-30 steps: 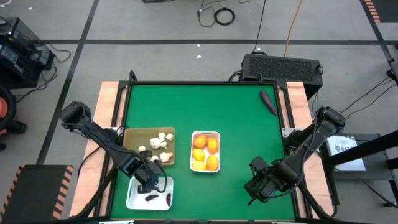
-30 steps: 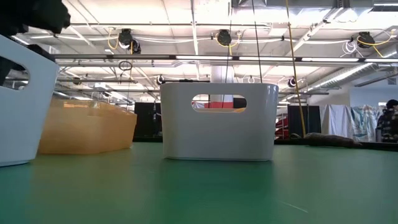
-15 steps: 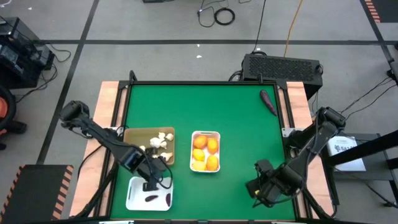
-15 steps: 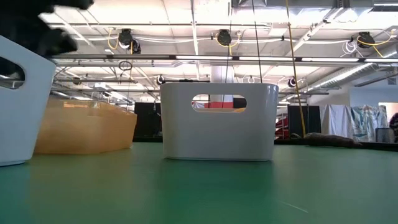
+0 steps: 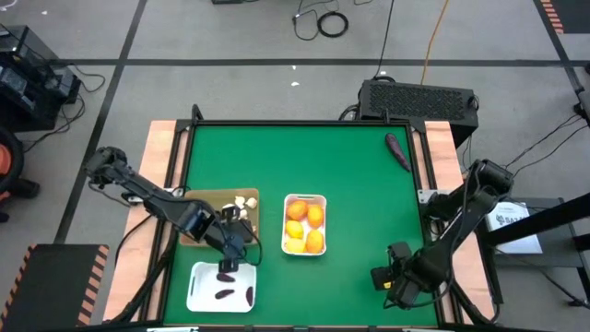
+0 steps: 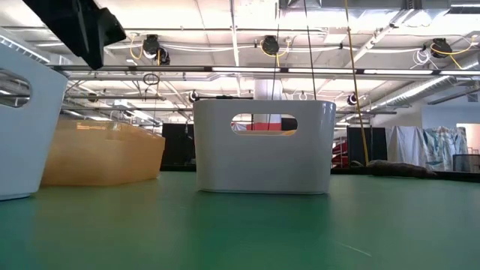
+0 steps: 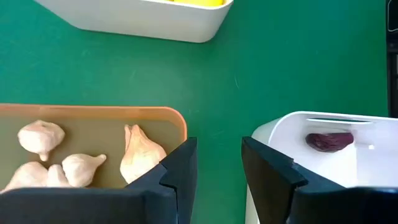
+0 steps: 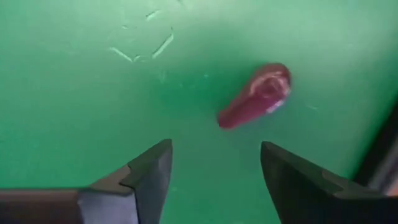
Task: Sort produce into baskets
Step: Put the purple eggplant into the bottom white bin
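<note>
On the green desk (image 5: 350, 184) we see three baskets: a tan one (image 5: 196, 202) with garlic bulbs (image 7: 142, 155), a white one (image 5: 304, 223) with orange citrus (image 5: 314, 241), and a near white one (image 5: 205, 284) holding dark purple vegetables (image 5: 224, 294). Our left tool (image 5: 232, 251) hovers released, empty, over the gap between tan and near white baskets. Our right tool (image 5: 395, 281) hangs released above a lone purple piece (image 8: 256, 94). Another purple vegetable (image 5: 397, 152) lies at the desk's far right edge
</note>
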Motion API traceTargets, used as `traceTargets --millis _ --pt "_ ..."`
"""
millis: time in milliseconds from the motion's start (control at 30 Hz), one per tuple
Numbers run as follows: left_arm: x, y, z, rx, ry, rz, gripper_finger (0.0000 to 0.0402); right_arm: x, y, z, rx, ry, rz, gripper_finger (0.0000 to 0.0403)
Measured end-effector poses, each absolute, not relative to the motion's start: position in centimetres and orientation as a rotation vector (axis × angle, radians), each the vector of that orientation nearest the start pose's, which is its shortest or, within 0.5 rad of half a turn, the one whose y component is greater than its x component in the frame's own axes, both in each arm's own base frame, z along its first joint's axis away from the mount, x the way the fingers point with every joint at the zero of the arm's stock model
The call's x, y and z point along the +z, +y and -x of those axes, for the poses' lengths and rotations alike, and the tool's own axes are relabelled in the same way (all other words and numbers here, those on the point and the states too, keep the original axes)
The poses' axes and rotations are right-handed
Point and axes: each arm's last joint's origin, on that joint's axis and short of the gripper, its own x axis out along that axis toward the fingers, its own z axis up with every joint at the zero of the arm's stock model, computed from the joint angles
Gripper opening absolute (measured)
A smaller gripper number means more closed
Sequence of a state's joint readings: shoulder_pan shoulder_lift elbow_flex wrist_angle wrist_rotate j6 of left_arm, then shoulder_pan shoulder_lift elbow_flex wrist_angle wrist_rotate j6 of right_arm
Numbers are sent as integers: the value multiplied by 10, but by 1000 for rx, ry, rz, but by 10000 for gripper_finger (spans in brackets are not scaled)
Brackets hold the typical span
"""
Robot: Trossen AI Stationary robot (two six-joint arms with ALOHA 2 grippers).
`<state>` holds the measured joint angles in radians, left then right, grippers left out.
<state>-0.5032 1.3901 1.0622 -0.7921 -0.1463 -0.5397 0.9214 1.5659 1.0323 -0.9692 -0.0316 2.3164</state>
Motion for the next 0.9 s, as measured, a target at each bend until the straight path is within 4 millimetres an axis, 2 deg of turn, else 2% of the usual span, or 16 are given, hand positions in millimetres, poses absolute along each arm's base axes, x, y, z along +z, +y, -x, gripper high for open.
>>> traceTargets --millis 200,500,700,900 --pt "254 -123 -237 -45 1117 158 133 167 203 -152 -1066 1314 -1142 251" --pt "255 -125 -238 -51 1125 258 133 149 190 -147 -1109 1301 -1122 247" --pt "255 -126 -237 -54 1136 289 133 142 189 -147 -1073 1298 -1154 198" --pt "265 -123 -234 -76 1091 308 133 143 191 -147 -1062 1315 -1162 115"
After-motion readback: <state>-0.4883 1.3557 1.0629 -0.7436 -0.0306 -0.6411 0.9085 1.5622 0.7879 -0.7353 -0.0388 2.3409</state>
